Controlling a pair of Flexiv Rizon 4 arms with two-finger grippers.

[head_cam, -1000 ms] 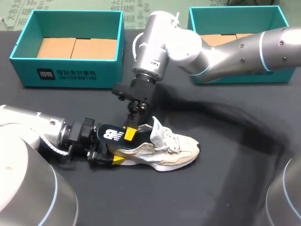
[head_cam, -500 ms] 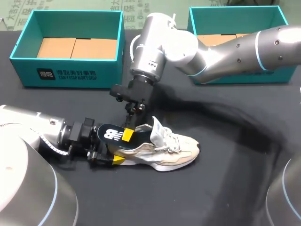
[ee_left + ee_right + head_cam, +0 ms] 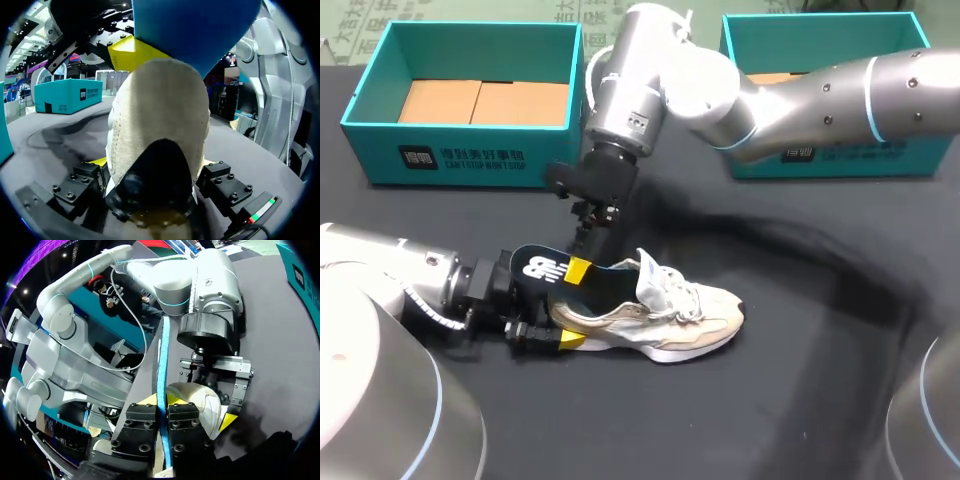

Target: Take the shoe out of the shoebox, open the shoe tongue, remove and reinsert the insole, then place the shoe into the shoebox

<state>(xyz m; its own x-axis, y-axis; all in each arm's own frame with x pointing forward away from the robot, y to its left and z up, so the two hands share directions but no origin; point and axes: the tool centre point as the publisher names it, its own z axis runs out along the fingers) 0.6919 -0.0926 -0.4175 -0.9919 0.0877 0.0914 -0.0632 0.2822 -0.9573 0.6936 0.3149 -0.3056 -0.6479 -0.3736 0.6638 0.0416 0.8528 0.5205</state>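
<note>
A cream sneaker lies on its sole on the black table, toe pointing right. My left gripper comes in low from the left, with its fingers on both sides of the heel. Its near yellow fingertip shows beside the heel. The dark blue insole sticks up and out of the shoe's heel end. My right gripper hangs down from above and is shut on the insole. In the right wrist view the insole's thin blue edge runs up from between the closed fingers.
A teal shoebox with a cardboard floor stands at the back left. A second teal box stands at the back right, partly behind my right arm. Bare black table lies in front of and right of the shoe.
My right gripper closed on the insole and rose up and to the left, drawing the insole's heel end further out of the shoe. The left arm and the shoe stayed put.
</note>
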